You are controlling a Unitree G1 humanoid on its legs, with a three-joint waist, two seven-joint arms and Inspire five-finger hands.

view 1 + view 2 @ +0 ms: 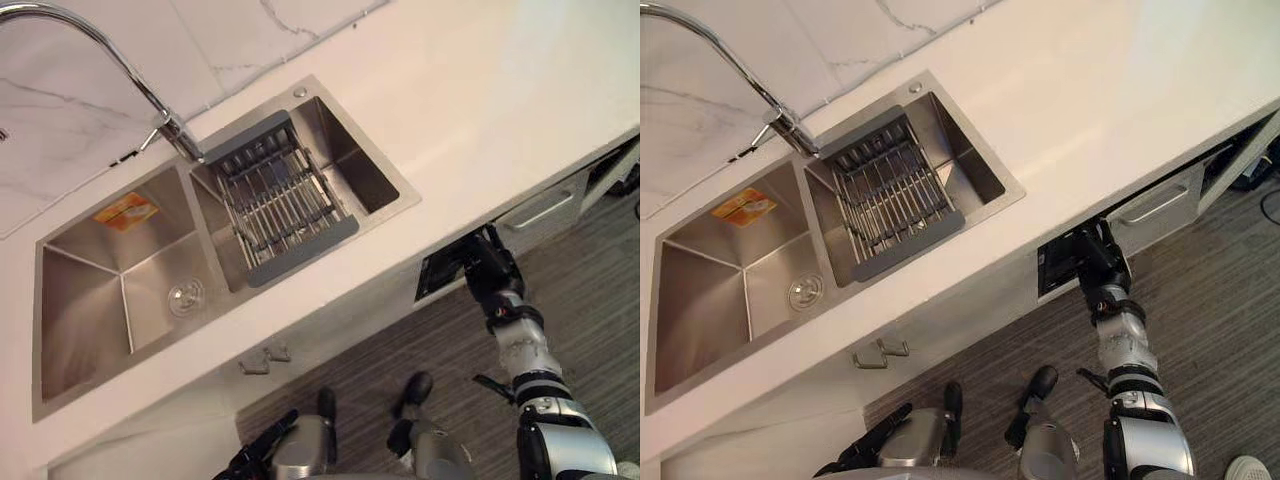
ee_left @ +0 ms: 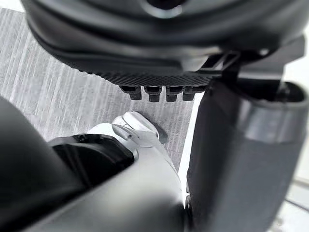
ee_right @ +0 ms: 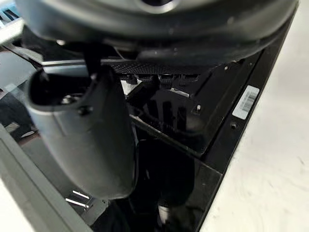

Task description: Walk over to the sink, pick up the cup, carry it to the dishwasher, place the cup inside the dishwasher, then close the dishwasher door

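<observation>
With your right hand (image 1: pixel 486 266) at the dishwasher (image 1: pixel 1056 266) door under the desk (image 1: pixel 480 110), fingers open, and left hand (image 1: pixel 866 446) hanging loose, the cup is likely inside already: next, push that door shut.

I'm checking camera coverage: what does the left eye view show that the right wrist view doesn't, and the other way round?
Left eye view: the sink with its rack, the tap, and the left hand hanging low. Right wrist view: a barcode label on the dishwasher. Both: the right hand at the dishwasher, under the white counter.
</observation>
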